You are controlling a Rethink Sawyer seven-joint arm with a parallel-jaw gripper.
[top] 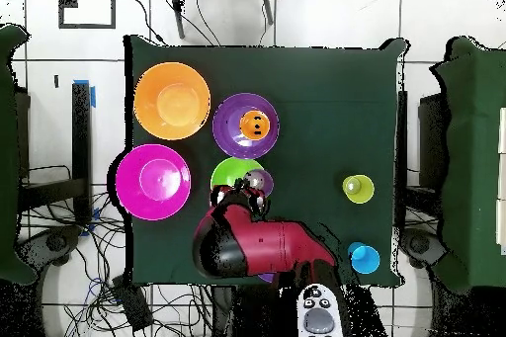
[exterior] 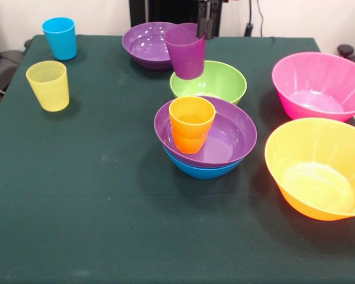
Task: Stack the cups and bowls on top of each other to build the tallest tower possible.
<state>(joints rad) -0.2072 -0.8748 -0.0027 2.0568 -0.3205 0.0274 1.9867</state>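
My gripper (exterior: 205, 29) comes down at the top and is shut on the rim of the purple cup (exterior: 185, 52), holding it tilted in the air over the green bowl (exterior: 216, 83). The tower (exterior: 206, 142) is a blue bowl (exterior: 202, 170) with a purple bowl (exterior: 228, 139) nested in it and the orange cup (exterior: 191, 124) upright inside. A second purple bowl (exterior: 147, 44) sits at the back. The blue cup (exterior: 60, 38) and yellow cup (exterior: 48, 85) stand at the left. In the overhead view the purple cup (top: 259, 182) hangs over the green bowl (top: 229, 173).
The big pink bowl (exterior: 319, 86) and big orange bowl (exterior: 319, 168) sit at the right, close to the table edge. In the overhead view the red arm (top: 252, 244) covers the second purple bowl. The dark green tablecloth (exterior: 77, 195) covers the table.
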